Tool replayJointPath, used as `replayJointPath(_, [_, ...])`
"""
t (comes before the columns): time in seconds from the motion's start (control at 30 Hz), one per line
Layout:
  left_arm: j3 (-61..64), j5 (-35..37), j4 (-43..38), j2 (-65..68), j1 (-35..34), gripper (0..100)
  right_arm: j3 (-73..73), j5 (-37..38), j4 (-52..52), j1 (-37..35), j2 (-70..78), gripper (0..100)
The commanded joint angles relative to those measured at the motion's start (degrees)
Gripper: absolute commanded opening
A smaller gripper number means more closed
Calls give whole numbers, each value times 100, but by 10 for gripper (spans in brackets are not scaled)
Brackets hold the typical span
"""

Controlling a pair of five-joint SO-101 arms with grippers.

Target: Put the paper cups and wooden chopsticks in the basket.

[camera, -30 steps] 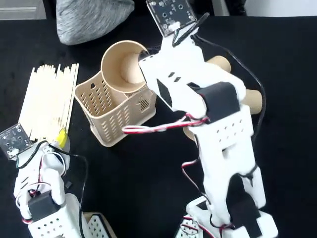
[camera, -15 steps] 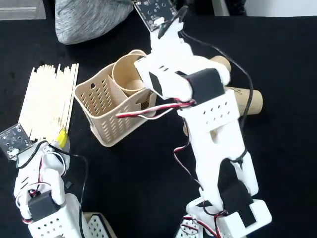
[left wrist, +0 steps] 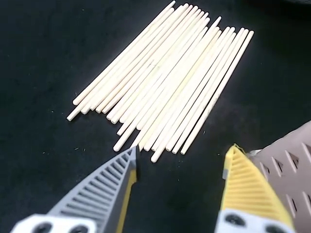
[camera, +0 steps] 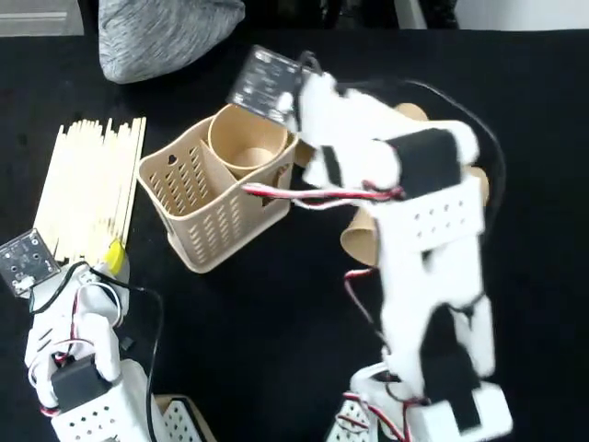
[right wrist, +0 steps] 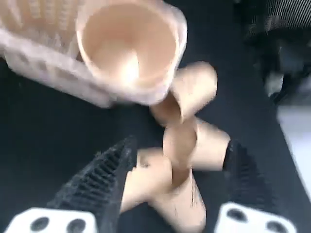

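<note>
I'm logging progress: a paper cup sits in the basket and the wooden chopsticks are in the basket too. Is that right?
Not quite. The paper cup does sit in the basket, but the wooden chopsticks lie on the black table beside the basket, not in it; the high view shows this.

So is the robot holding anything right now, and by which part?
Nothing is held. The left gripper is open near the chopsticks, and the right gripper is open over the loose paper cups.
</note>
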Motion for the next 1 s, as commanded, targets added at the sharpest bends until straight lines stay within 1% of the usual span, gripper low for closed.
replayJointPath(0.0, [-13, 53, -123, -53, -4, 285, 1780, 1213, -9, 510, -1244, 300])
replayJointPath(0.07, [-13, 53, -123, -53, -4, 285, 3011, 1582, -457, 624, -2000, 300])
replayJointPath(0.13, [-13, 53, -123, -53, -4, 285, 4338, 1890, -1116, 844, -2818, 302])
replayJointPath(0.23, [-13, 53, -123, -53, -4, 285, 6088, 1996, -2092, 1169, -3916, 303])
replayJointPath(0.33, [-13, 53, -123, -53, -4, 285, 7433, 2004, -2734, 1424, -4585, 303])
replayJointPath(0.43, [-13, 53, -123, -53, -4, 285, 8453, 2171, -3429, 1609, -4760, 302])
replayJointPath(0.53, [-13, 53, -123, -53, -4, 285, 9200, 2286, -4396, 1890, -4752, 301])
replayJointPath(0.73, [-13, 53, -123, -53, -4, 285, 10220, 2277, -6180, 2048, -4752, 292])
replayJointPath(0.8, [-13, 53, -123, -53, -4, 285, 10563, 2251, -6919, 2092, -4778, 235])
replayJointPath(0.87, [-13, 53, -123, -53, -4, 285, 10888, 2207, -7613, 2110, -4787, 131])
replayJointPath(0.93, [-13, 53, -123, -53, -4, 285, 11125, 1943, -8202, 2127, -4787, 20])
replayJointPath(0.97, [-13, 53, -123, -53, -4, 285, 11213, 1820, -8457, 2180, -4787, 9])
